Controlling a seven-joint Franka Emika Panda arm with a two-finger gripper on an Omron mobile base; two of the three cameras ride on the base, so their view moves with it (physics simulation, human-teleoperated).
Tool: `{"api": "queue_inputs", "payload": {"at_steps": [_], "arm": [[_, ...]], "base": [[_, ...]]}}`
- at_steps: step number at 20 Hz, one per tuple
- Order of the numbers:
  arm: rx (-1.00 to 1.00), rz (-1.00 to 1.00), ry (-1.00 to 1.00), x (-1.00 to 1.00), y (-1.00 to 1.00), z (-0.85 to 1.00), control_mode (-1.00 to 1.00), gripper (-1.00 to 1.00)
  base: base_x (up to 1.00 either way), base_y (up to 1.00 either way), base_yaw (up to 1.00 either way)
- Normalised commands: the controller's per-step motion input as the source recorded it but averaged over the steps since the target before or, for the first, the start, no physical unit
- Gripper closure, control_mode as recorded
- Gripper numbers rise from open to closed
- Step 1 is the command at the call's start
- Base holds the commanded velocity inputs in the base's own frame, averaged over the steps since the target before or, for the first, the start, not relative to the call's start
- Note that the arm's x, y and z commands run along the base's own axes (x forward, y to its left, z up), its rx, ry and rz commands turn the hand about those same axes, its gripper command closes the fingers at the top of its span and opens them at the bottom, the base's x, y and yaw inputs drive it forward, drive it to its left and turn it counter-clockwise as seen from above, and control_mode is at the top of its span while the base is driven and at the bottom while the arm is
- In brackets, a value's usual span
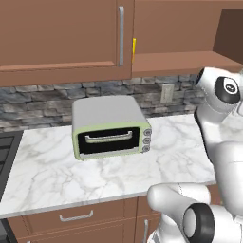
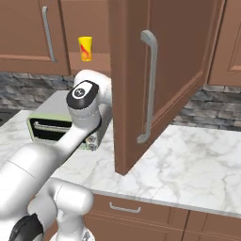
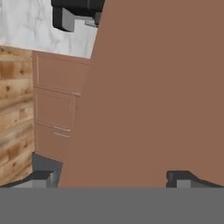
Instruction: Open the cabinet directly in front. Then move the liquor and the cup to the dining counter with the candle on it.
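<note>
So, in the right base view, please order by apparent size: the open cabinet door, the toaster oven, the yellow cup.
1. Open cabinet door, largest, though nearest the camera.
2. Toaster oven, partly hidden behind the arm.
3. Cup, smallest, standing inside the cabinet.

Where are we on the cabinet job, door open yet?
Right cabinet door is swung wide open; left door is shut. The hand is at that door's panel, jaws spread either side. The cup sits on the shelf, unmoved. Both items remain to carry.
</note>
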Motion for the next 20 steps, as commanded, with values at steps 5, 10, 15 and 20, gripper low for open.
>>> {"api": "queue_inputs", "payload": {"at_steps": [5, 10, 15, 20], "arm": [[-0.02, -0.08, 0.0, -0.38, -0.96, 0.0, -1.0, -1.0], [0.0, -0.05, 0.0, -0.14, -0.78, 0.0, -1.0, -1.0], [0.0, 0.0, 0.0, 0.0, -0.33, -0.01, -1.0, -1.0], [0.0, 0.0, 0.0, 0.0, -0.15, -0.01, -1.0, -1.0]], "base": [[0.0, 0.0, 0.0], [0.0, 0.0, 0.0], [0.0, 0.0, 0.0], [0.0, 0.0, 0.0]]}}
